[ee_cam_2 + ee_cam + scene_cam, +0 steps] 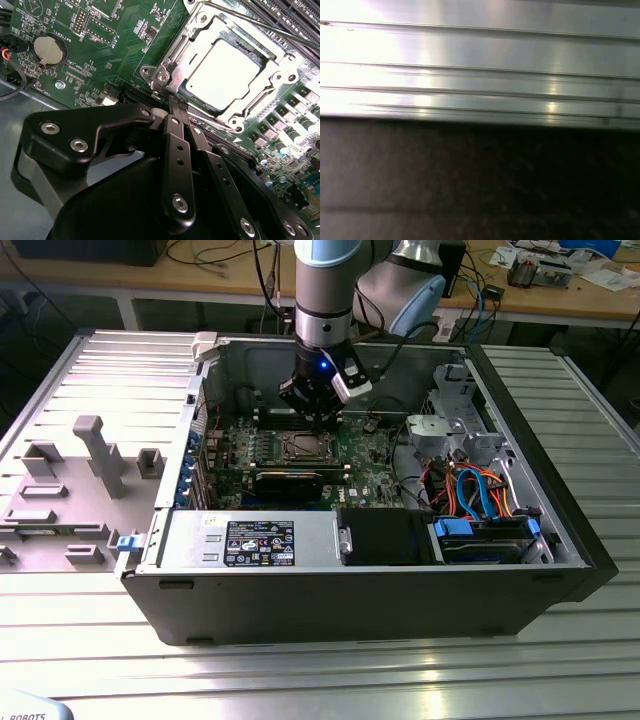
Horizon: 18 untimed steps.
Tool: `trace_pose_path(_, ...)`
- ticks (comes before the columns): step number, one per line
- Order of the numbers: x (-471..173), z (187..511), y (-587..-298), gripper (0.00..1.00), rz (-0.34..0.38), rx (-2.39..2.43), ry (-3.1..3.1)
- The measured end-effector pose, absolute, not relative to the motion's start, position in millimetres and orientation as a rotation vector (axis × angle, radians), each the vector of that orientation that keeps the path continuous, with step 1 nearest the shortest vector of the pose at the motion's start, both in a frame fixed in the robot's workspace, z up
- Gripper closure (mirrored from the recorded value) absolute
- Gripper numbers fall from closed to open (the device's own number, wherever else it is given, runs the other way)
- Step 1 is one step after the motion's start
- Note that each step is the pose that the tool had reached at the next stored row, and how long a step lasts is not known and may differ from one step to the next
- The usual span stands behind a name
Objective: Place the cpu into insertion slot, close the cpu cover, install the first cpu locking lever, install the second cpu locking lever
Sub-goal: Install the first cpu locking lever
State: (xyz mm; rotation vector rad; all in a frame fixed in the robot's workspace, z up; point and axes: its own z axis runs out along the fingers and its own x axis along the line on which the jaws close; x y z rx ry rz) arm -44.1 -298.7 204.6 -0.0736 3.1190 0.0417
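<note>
On the exterior view's left, a grey plastic fixture tray (70, 490) lay on the ribbed metal worktop (300, 680), just beside the open computer case (360, 590). Moving right, the green motherboard (225, 450) sat on the case floor, with the black graphics card (290, 480) lying across its near edge. The tool (320, 420) hung straight down from the arm (325, 290) over the insertion slot (305, 446), near the middle of the board. Further right: a black drive block (385, 535), then a bundle of orange and blue cables (480, 490) by the case's right wall.

Second wrist view, left to right: coin battery (46, 48) on the board, well apart from the socket. The tool's fingers (180, 165) were pressed together, tips down at the socket's corner by a screw; whether they pinched anything there, can't tell. The cpu cover (187, 60) lay flat over the socket, its window framing the cpu (225, 72), which sat in the slot with its silver top bright under the light. A thin lever rod (265, 25) ran along the far edge of the cover. Memory slots (295, 15) past that.

First wrist view: ribbed metal panel (480, 60), dark blur below.
</note>
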Motion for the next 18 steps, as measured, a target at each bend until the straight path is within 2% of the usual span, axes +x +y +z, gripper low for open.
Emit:
trace_pose_path(9, -44.1, 205.7, -298.7, 0.89, 0.04, -0.074, 3.119)
trace_pose_path(18, -43.7, 201.5, -297.4, 0.89, 0.008, -0.074, 3.12)
